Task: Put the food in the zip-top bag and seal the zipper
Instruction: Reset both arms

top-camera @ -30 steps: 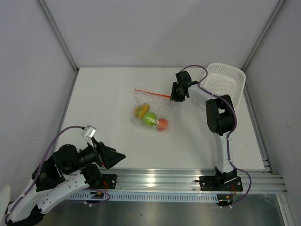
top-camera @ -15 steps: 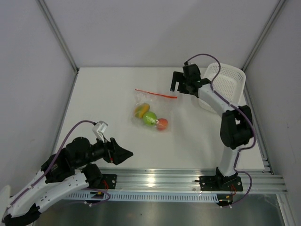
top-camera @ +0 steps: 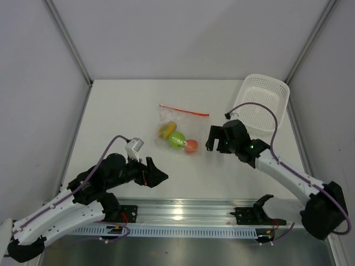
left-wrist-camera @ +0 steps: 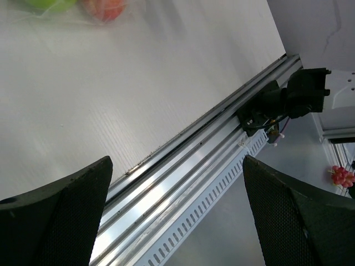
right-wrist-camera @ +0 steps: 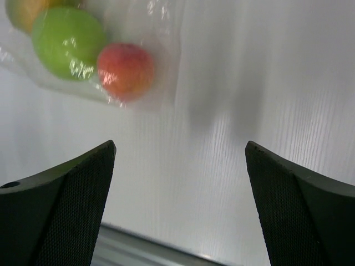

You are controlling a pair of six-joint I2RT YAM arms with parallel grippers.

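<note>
Clear crinkly plastic: the zip-top bag [top-camera: 176,123] lies flat at mid-bench [top-camera: 116,116].
Food sits under the film in a slanting row: yellow-orange piece [top-camera: 166,130], lime-green ball [top-camera: 177,139], red-orange piece [top-camera: 191,146].
Zipper [top-camera: 184,110] runs straight along the bag's far edge. Sealed or not, cannot tell.

Right hand [top-camera: 213,139]: just right of the bag, not touching it. Red-orange piece is nearest to it. Fingers point left, spread wide, nothing between them. In its wrist view the fruit sits up and left of the finger gap. Arm reaches low and slanting from the near right corner.

Left hand [top-camera: 160,176]: near-left of the bag, well apart, by the bench's near edge. Fingers wide, empty, pointing right. Arm low and bent.

White perforated basket [top-camera: 260,102] sits at the far right corner, beyond the right hand.
</note>
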